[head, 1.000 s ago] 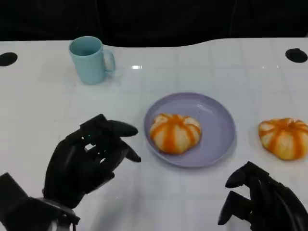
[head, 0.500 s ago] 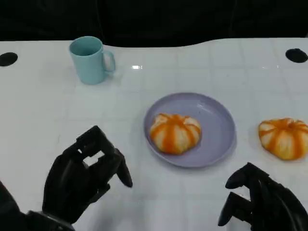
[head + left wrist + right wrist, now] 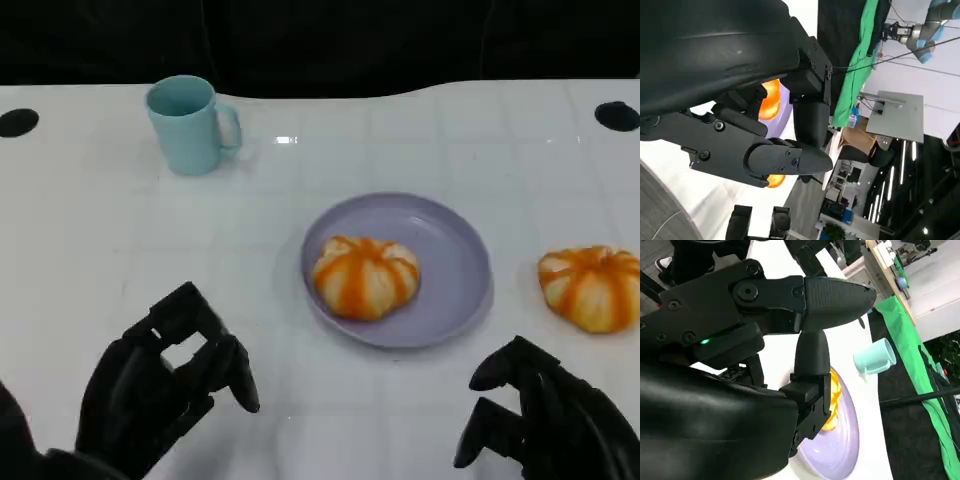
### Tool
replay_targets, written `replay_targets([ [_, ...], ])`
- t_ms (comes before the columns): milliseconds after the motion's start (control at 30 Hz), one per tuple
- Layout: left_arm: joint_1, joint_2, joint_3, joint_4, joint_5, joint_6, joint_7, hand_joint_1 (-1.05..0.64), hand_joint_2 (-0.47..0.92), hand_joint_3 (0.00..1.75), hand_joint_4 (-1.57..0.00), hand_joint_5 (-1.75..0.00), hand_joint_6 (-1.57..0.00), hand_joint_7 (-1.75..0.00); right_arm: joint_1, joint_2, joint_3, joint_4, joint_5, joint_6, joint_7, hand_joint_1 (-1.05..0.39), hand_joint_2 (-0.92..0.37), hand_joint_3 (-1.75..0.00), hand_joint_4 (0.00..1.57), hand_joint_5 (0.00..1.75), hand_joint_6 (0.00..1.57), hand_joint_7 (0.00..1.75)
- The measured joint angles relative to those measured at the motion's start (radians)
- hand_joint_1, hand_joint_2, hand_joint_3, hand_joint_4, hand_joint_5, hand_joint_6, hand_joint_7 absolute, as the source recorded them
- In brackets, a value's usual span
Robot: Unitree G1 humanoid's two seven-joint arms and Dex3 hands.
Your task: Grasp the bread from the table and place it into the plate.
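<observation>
1. Head view: one bread (image 3: pixel 364 276) already lies in the plate (image 3: pixel 450 235); a second bread (image 3: pixel 590 287) sits on the table (image 3: pixel 90 230) just right of the plate.
2. Left hand (image 3: pixel 165 385), near-left of the plate, holds nothing, fingers closed.
3. Right hand (image 3: pixel 545 420), near-right of the plate, is likewise empty and closed.
4. Judged step: reach for the second bread. The right hand must advance, open and close around it.

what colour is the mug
Light blue-green; the mug shows best in the head view.
</observation>
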Motion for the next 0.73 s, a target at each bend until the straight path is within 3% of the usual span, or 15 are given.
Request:
replay_targets([
  [733, 0.044, -0.015, -0.001, -0.002, 0.036, 0.014, -0.018, -0.55, 0.92, 0.32, -0.87, -1.75, -0.59, -1.75, -0.002, -0.009, 0.0, 0.002, -0.017, -0.01, 0.005, -0.51, -0.92, -0.5, 0.62, 1.75, 0.4, 1.69],
])
